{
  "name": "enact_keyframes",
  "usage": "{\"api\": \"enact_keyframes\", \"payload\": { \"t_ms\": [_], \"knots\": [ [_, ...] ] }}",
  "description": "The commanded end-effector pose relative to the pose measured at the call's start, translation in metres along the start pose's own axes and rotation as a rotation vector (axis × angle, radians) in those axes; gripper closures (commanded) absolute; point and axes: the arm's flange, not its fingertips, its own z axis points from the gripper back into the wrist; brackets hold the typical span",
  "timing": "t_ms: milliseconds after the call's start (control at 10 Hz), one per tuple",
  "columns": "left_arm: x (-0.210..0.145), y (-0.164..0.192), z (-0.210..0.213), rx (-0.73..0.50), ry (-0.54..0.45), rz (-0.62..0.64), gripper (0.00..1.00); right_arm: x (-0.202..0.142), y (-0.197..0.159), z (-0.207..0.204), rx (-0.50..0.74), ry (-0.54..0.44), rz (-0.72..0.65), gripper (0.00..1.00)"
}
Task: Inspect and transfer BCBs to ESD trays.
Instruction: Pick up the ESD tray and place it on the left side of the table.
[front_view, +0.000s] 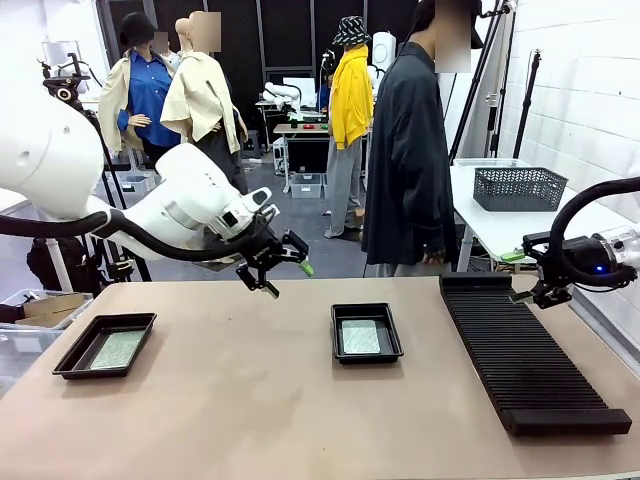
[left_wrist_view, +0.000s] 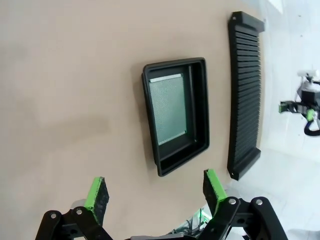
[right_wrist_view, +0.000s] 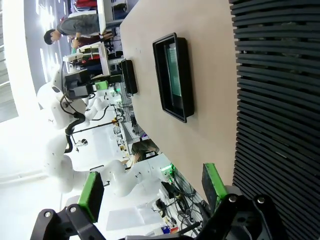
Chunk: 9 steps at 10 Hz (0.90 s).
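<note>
- Two trays lay on the worktop, well apart: one near its left edge, one at the middle, each with a green board flat on its floor.
- The left tool hung released above the worktop's far side, between the trays, grasping nothing.
- The right tool hovered at the rack's far right corner; its wrist view showed the pads spread and empty.
- Its tip looked just clear of the rack, though that was hard to judge.
</note>
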Motion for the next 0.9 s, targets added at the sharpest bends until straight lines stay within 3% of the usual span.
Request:
{"api": "enact_keyframes", "payload": {
  "t_ms": [0, 800],
  "knots": [
    [0.012, -0.018, -0.018, 0.081, -0.004, 0.044, 0.0, 0.003, 0.002, -0.001, -0.007, 0.005, -0.008, 0.0],
    [0.02, -0.051, -0.093, 0.234, -0.023, 0.096, 0.0, 0.003, 0.002, -0.001, -0.007, 0.005, -0.008, 0.0]
  ]
}}
